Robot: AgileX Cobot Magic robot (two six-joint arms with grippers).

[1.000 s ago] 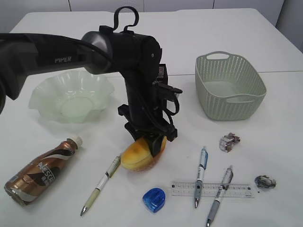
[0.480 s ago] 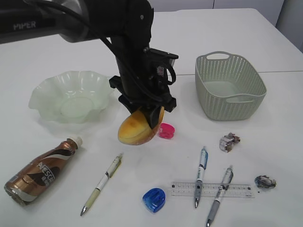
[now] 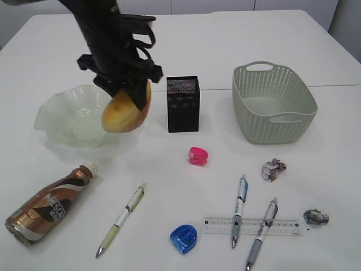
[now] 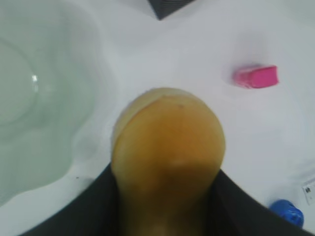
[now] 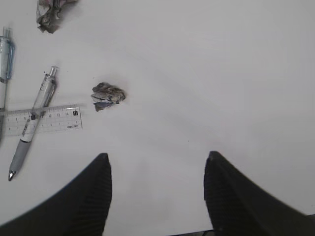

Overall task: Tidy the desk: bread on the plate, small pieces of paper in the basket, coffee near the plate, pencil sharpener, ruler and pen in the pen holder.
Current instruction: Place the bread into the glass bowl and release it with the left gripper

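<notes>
My left gripper [image 3: 133,97] is shut on the golden bread [image 3: 120,117], which hangs tilted in the air over the right rim of the pale green plate [image 3: 53,116]. In the left wrist view the bread [image 4: 167,142] fills the space between the dark fingers. The black mesh pen holder [image 3: 183,104] stands to its right. The coffee [image 3: 48,204] lies on its side at front left. A pink pencil sharpener [image 3: 198,156], a blue one [image 3: 184,237], the ruler [image 3: 251,226] and pens [image 3: 239,209] lie in front. My right gripper [image 5: 155,158] is open over bare desk.
The grey-green basket [image 3: 273,101] stands at the right. Two crumpled paper pieces [image 3: 273,169] [image 3: 315,217] lie in front of it. Another pen [image 3: 121,219] lies next to the coffee. In the right wrist view a paper ball [image 5: 108,94] lies beside the ruler [image 5: 49,119].
My left gripper has lifted the bread off the desk and carried it back and left to the plate's edge. The pink sharpener and the pen holder have come into view.
</notes>
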